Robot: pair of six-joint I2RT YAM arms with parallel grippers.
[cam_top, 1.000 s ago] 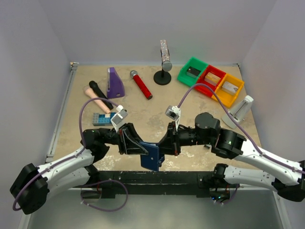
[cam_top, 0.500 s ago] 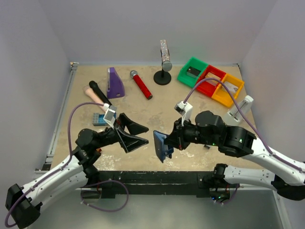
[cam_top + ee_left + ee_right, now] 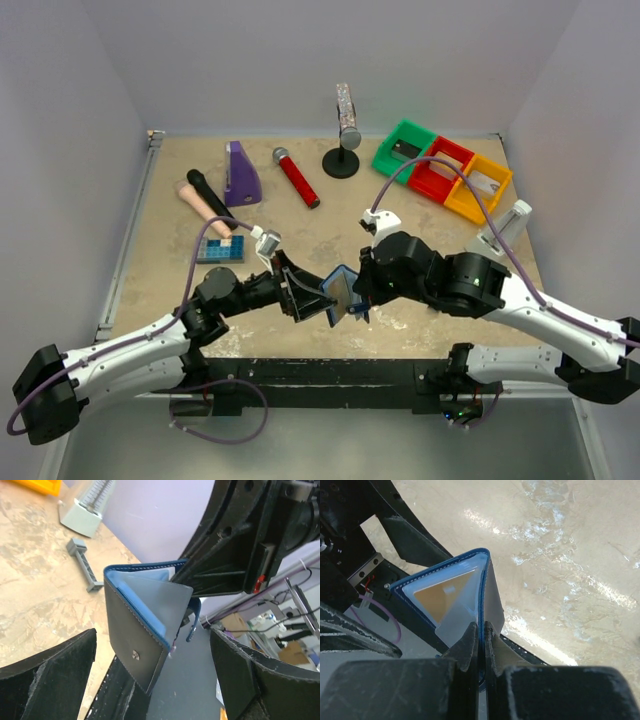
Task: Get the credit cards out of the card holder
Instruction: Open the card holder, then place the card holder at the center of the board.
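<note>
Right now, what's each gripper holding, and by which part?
The right gripper pinches the card holder by the edge of one flap. The left gripper is open, holding nothing.

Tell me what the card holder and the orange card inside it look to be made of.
Card holder: probably leather or faux leather, matte dark outside, with stitched edges and a metal snap stud. Orange card: likely plastic, thin and flat, seen through a frosted translucent pocket.

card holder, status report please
Right gripper shut on card holder, held off table. Left gripper open, fingers flanking it. Orange card in pocket. Nothing in the way.
</note>
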